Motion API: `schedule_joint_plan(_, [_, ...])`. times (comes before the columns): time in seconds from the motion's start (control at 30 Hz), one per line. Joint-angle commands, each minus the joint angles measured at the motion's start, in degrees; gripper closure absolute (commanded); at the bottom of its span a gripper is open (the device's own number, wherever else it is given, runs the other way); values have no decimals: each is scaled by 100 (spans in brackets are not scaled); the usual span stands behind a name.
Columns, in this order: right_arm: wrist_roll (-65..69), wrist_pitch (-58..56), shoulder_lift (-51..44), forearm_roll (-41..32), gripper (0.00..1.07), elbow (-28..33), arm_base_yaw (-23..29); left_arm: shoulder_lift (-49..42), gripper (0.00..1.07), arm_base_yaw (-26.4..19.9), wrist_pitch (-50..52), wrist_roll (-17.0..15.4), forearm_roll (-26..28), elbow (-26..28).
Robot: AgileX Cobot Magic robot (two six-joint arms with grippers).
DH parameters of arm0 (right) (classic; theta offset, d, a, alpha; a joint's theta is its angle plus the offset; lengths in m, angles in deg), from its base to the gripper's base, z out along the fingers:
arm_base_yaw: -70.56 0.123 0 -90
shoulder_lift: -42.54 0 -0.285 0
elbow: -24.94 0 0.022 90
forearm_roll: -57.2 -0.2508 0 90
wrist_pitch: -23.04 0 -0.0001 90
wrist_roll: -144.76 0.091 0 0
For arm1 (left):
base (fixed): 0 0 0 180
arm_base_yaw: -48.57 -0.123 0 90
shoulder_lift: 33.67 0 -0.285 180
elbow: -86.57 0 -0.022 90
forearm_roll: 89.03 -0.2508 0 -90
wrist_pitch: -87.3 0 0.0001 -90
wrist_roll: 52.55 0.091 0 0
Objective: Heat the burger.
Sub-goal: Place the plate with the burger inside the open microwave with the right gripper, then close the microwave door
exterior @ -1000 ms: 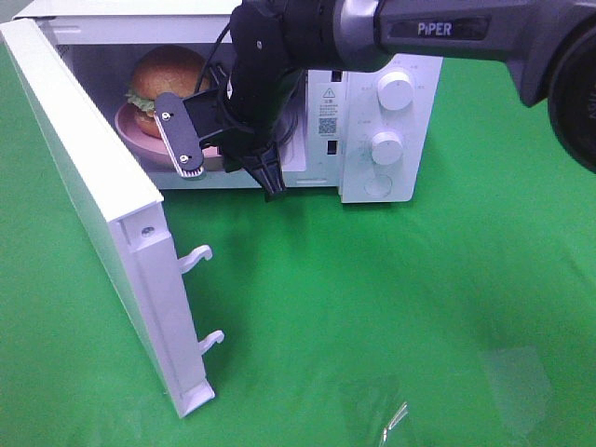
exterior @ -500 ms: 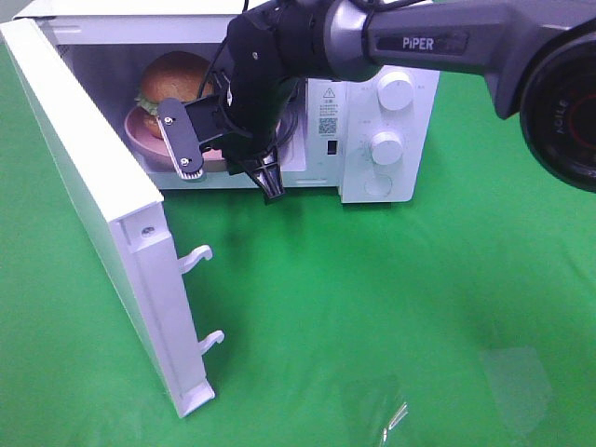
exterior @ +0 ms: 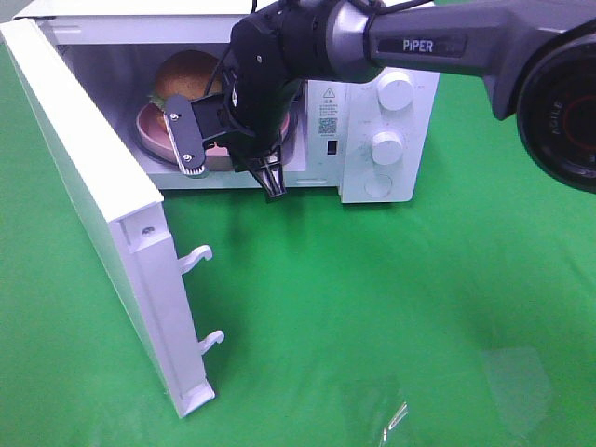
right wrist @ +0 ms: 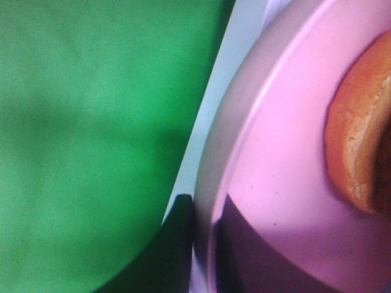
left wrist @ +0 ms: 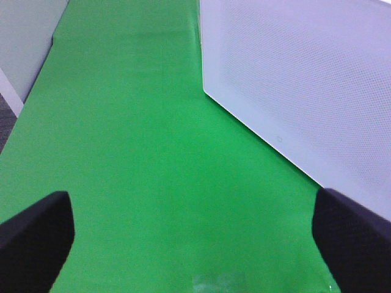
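Observation:
The burger (exterior: 189, 73), with a golden bun and green lettuce, sits on a pink plate (exterior: 154, 126) inside the open white microwave (exterior: 396, 121). My right gripper (exterior: 189, 154) reaches into the cavity from the right and is shut on the plate's front rim. Up close in the right wrist view, the plate (right wrist: 275, 152) fills the right side of the picture, the burger's bottom bun (right wrist: 360, 134) shows at one edge, and the right gripper (right wrist: 204, 256) pinches the rim. My left gripper (left wrist: 195, 244) hangs open over the green cloth, beside the door's outer face.
The microwave door (exterior: 93, 186) swings far out toward the front left, with two latch hooks (exterior: 200, 256) sticking out of its edge. Two white knobs (exterior: 396, 90) sit on the control panel. Green cloth (exterior: 391, 307) covers the table.
The right gripper has shifted the plate and burger slightly to the right inside the microwave. The left gripper has not moved.

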Motion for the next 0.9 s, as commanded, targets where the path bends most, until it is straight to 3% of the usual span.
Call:
schedule_joint_plan(0.03, [246, 401, -92, 69, 96, -97, -17, -97, 9, 6, 74, -17, 17, -23])
schedule_joint_plan(0.13, [246, 401, -92, 69, 91, -97, -17, -97, 9, 6, 74, -17, 17, -23])
schedule_joint_plan(0.3, [275, 395, -109, 69, 68, -97, 0, -97, 9, 6, 74, -17, 17, -23])
schedule_joint_plan(0.4, [395, 390, -115, 69, 62, -97, 17, -97, 9, 6, 74, -17, 17, -23])
schedule_joint_plan(0.7, [435, 109, -344, 63, 58, -63, 17, -97, 9, 6, 74, -17, 17, -23])
schedule_joint_plan(0.9, [435, 126, -630, 63, 58, 344, 103, -97, 9, 6, 74, -17, 17, -23])
